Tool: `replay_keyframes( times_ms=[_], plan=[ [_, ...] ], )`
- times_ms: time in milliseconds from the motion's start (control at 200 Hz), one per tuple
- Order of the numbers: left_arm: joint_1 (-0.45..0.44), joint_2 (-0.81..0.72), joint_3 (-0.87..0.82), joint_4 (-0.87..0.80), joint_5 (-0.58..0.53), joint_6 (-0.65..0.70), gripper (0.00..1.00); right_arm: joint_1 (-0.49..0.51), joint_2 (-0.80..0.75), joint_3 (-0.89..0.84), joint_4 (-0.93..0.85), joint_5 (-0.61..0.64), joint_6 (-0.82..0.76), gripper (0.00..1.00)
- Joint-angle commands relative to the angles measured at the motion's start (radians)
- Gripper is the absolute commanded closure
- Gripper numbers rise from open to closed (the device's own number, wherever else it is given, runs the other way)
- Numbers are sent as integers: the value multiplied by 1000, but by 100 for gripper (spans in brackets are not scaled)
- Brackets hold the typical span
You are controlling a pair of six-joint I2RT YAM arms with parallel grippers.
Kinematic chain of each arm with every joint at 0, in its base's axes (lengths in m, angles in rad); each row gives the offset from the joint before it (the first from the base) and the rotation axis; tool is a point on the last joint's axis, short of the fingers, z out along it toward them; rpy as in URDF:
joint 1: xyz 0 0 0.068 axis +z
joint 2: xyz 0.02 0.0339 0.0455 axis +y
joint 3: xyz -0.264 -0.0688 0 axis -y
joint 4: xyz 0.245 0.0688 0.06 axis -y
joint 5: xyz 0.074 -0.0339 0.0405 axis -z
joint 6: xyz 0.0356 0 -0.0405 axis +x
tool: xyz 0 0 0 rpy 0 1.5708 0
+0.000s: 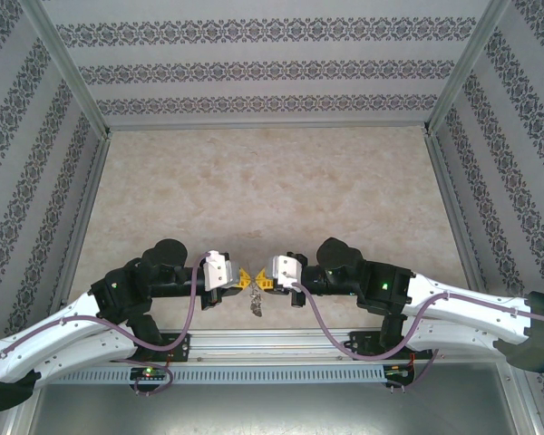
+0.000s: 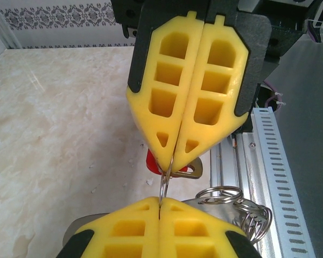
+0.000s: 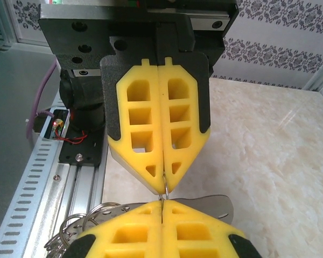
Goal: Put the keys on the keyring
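My left gripper and right gripper meet tip to tip high above the table's near edge, both shut. Between their yellow tips runs the keyring, a thin grey wire loop seen edge-on and pinched at each end. In the left wrist view my left gripper sits at the bottom, the right gripper above. The key's red head peeks out behind the right fingertips; whether it is gripped I cannot tell. In the right wrist view the keyring spans from my right gripper to the left gripper.
A bunch of small silvery rings and a flat grey metal piece hang under the fingertips. The aluminium rail with its slotted cable duct runs close by. The marble tabletop stretches to the patterned walls.
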State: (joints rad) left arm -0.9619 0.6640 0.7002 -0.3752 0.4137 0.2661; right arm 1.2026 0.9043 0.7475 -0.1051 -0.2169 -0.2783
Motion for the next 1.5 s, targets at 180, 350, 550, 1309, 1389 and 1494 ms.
replay_keyframes(
  times_ms=[180, 350, 550, 1309, 1389, 1494],
  plan=[
    [-6, -3, 34, 81, 19, 9, 100, 35, 10, 50, 70, -65, -40, 100],
    [-6, -1, 36, 81, 22, 10, 100, 37, 11, 46, 64, -65, -52, 100],
    [-6, -1, 37, 78, 21, 10, 100, 37, 16, 49, 61, -64, -61, 100],
    [-6, -1, 35, 80, 21, 7, 100, 62, 28, 63, 47, 9, -89, 100],
    [-6, -1, 35, 79, 22, 4, 100, 65, 27, 61, 47, 13, -93, 100],
    [-6, -1, 34, 78, 23, 4, 100, 69, 27, 63, 46, 19, -100, 100]
  ],
)
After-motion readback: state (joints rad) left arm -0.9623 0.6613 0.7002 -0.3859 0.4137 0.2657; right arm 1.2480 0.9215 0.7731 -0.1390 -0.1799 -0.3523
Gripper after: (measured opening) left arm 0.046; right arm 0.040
